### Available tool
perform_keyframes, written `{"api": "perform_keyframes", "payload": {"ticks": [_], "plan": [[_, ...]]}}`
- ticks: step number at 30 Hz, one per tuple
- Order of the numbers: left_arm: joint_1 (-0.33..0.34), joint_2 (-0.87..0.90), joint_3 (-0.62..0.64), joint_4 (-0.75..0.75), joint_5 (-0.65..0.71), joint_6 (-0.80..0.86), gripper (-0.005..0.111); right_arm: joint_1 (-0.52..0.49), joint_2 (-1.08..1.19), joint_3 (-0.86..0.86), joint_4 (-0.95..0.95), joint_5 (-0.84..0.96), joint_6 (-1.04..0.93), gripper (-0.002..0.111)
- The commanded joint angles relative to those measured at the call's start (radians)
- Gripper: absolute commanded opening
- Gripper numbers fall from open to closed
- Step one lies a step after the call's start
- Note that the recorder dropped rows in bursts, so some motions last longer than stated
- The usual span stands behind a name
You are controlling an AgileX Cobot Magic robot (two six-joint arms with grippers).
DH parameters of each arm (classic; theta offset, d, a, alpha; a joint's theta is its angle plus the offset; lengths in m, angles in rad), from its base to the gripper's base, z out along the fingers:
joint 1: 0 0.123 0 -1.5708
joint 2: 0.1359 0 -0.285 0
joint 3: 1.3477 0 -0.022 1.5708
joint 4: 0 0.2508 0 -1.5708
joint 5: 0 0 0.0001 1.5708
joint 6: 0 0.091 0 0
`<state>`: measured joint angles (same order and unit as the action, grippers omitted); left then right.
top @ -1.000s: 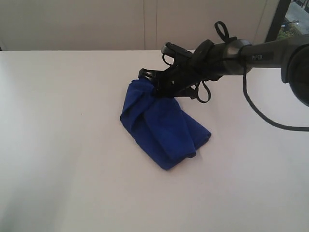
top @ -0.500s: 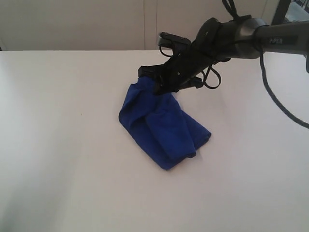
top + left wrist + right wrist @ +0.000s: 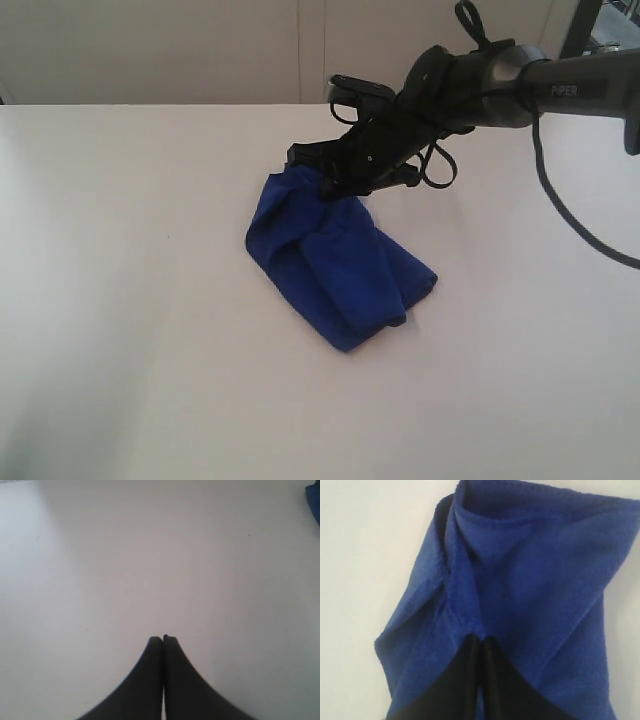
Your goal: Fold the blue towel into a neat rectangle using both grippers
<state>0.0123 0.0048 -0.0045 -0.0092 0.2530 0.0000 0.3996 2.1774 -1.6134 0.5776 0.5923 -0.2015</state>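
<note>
The blue towel [image 3: 335, 265] lies bunched in loose folds on the white table [image 3: 120, 300]. Its far end is drawn up into a peak. My right gripper [image 3: 322, 180] is shut on that raised end and reaches in from the right on the arm lettered PIPER. In the right wrist view the black fingers [image 3: 481, 639] pinch a ridge of blue towel [image 3: 535, 570], which hangs down in creases. My left gripper [image 3: 163, 638] is shut with nothing in it, over bare table. A sliver of the towel [image 3: 315, 495] shows at the edge of the left wrist view. The left arm is out of the exterior view.
A pale wall [image 3: 200, 50] runs behind the table's far edge. A black cable [image 3: 560, 210] loops down from the right arm above the table's right side. White tabletop surrounds the towel on every side.
The right arm has lifted and tilted more steeply while its fingers stay on the towel's far end. The raised end has spread slightly to the left.
</note>
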Motion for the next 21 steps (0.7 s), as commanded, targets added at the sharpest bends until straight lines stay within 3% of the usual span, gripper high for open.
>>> {"api": "perform_keyframes", "payload": {"ticks": [1, 8, 11, 15, 21], "plan": [[0.002, -0.005, 0.005, -0.011, -0.006, 0.0, 0.0, -0.002, -0.001, -0.005, -0.007, -0.007, -0.003, 0.0], [0.002, -0.005, 0.005, -0.016, -0.367, 0.0, 0.0, -0.002, -0.001, -0.005, -0.007, -0.011, -0.003, 0.0], [0.002, -0.005, 0.005, -0.02, -0.436, -0.071, 0.0, -0.011, -0.001, -0.005, -0.005, -0.011, 0.062, 0.0], [0.002, 0.025, -0.008, -0.02, -0.42, -0.207, 0.0, -0.021, -0.001, -0.005, -0.005, -0.014, 0.074, 0.0], [0.002, 0.262, -0.235, -0.021, -0.186, -0.233, 0.0, -0.022, -0.001, -0.005, -0.003, -0.024, 0.074, 0.0]]}}
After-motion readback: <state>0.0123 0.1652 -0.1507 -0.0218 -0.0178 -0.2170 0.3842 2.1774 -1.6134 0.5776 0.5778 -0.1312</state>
